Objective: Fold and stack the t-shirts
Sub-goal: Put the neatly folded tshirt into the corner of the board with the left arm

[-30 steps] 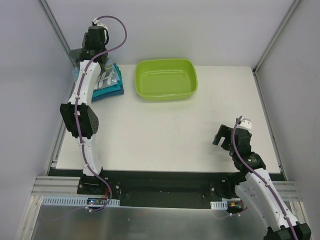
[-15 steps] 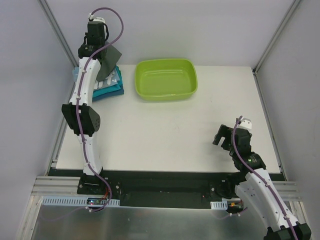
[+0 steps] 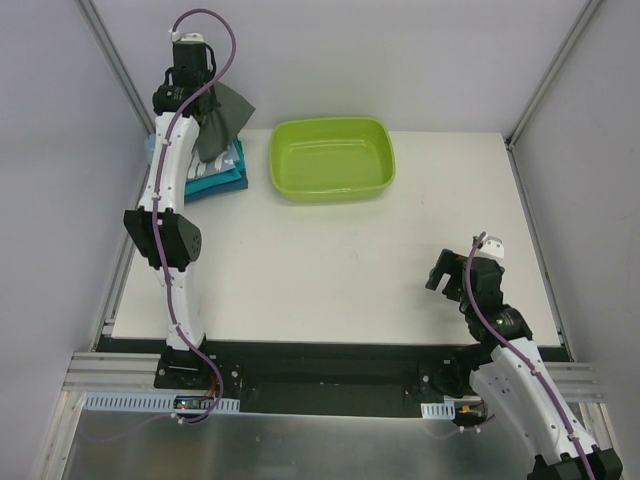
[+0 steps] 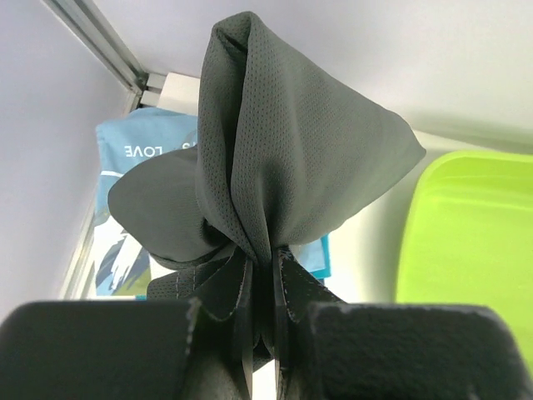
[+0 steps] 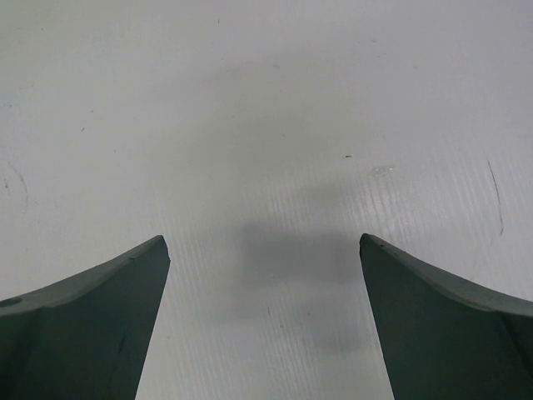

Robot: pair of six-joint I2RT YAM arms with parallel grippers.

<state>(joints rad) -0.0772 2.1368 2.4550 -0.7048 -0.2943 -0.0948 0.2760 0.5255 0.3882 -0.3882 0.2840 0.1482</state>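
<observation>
Two arms are in very different poses. The left arm reaches to the far-left corner of the tabletop (image 3: 330, 270), where the left fingers (image 4: 243, 317) are pressed together on a pinched fold of the dark grey t-shirt (image 4: 291, 150). In the wrist view the cloth gathers to a narrow neck at the fingers and spreads away from them in a loose, pointed bunch with deep creases. From the top view the dark grey t-shirt (image 3: 228, 112) hangs beside the arm's wrist, over the far edge of a pile of shirts; whether its lower end touches the pile cannot be told.

That pile lies flat in the corner. The light blue t-shirt (image 4: 137, 142) is on top, with white lettering that includes the word "LOVE", and the teal t-shirts (image 3: 215, 183) show beneath it at the near edge. Just to the right of the pile sits the lime-green tub (image 3: 332, 160), close to it but not touching in the top view.

On the near right, well apart from the shirts, the right fingers (image 5: 92, 333) stand wide apart over bare tabletop, holding nothing, with their shadow on the white surface below.
</observation>
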